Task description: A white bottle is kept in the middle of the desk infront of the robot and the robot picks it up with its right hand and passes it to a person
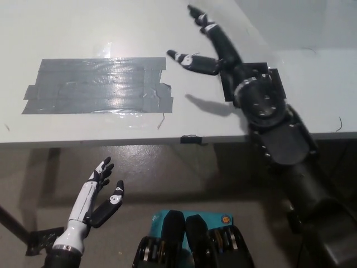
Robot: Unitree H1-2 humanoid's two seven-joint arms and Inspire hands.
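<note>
My black right hand (207, 47) is stretched out over the far middle of the white desk (83, 33), open, with its fingers spread and nothing in it. The white bottle is not in view anywhere in the head view. My white left hand (97, 195) rests open below the desk's front edge at the lower left, fingers apart.
A wide patch of grey tape (95, 85) covers the desk left of my right hand. A black taped patch (262, 75) lies under my right forearm. The desk's front edge (111, 139) runs across the middle of the picture. A thin wire (338, 123) lies at the far right.
</note>
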